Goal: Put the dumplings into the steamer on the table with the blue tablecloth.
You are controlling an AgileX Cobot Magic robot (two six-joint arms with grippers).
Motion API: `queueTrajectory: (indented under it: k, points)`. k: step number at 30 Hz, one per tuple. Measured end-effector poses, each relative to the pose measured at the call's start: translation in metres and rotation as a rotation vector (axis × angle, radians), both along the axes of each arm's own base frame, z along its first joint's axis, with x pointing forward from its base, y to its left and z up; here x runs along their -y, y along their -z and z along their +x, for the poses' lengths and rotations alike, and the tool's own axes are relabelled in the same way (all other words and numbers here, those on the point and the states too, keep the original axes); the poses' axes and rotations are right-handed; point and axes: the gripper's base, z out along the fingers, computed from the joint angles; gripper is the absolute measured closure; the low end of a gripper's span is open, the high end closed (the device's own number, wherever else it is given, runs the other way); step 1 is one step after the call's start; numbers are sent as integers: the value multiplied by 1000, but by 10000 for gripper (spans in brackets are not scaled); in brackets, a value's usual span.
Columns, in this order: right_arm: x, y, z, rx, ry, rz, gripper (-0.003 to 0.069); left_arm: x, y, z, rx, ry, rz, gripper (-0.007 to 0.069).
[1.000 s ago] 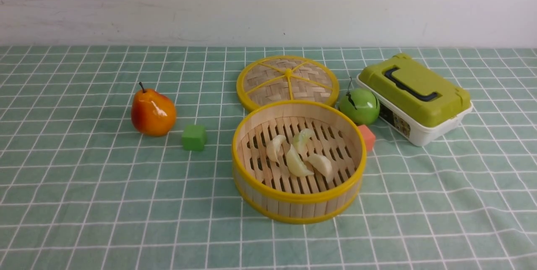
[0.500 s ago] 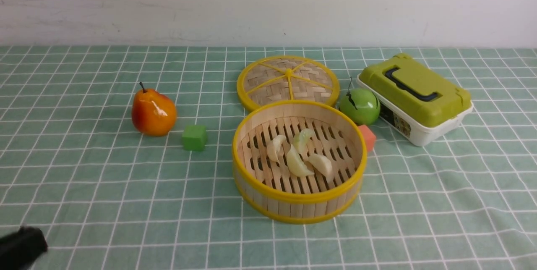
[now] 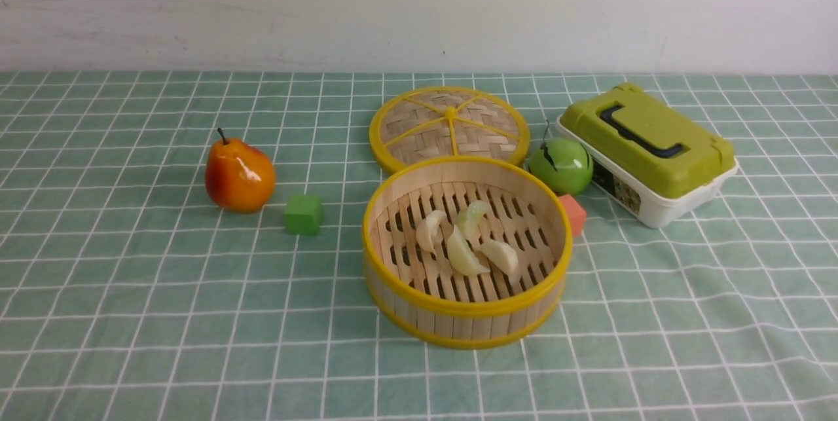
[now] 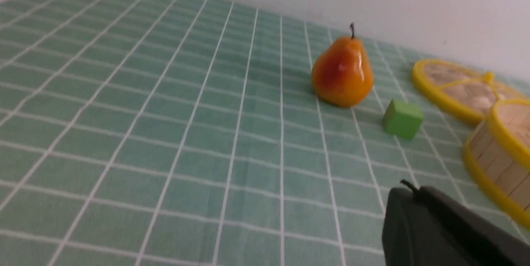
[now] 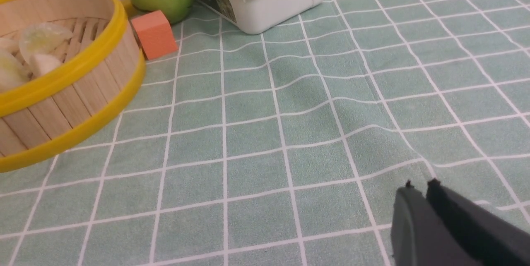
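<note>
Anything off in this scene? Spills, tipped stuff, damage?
Nothing stands out. All four dumplings lie inside the upright steamer; its lid lies flat behind it. Only oddity: the tablecloth is slightly wrinkled.

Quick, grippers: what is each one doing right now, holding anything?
Left gripper: shut, holding nothing, above the bare tablecloth.
Right gripper: shut, holding nothing, clear of the steamer.

Count on the table [image 3: 131, 316]: four dumplings [image 3: 465, 241], all inside one steamer [image 3: 466, 316]. One woven lid [image 3: 448, 125] behind the steamer. One pear [image 3: 239, 175], one green apple [image 3: 560, 165]. Two cubes: one green cube [image 3: 303, 214], one orange cube [image 3: 573, 213]. One lidded box [image 3: 648, 152].
</note>
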Motion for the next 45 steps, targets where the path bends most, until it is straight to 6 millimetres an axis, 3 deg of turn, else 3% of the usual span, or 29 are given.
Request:
queueTrajectory:
  k: [7, 45]
  points:
    - [0, 0, 0, 0, 0, 0, 606, -1, 13, -3, -141, -5, 4, 638]
    - [0, 0, 0, -1, 0, 0, 564, -1, 13, -3, -144, -6, 4, 638]
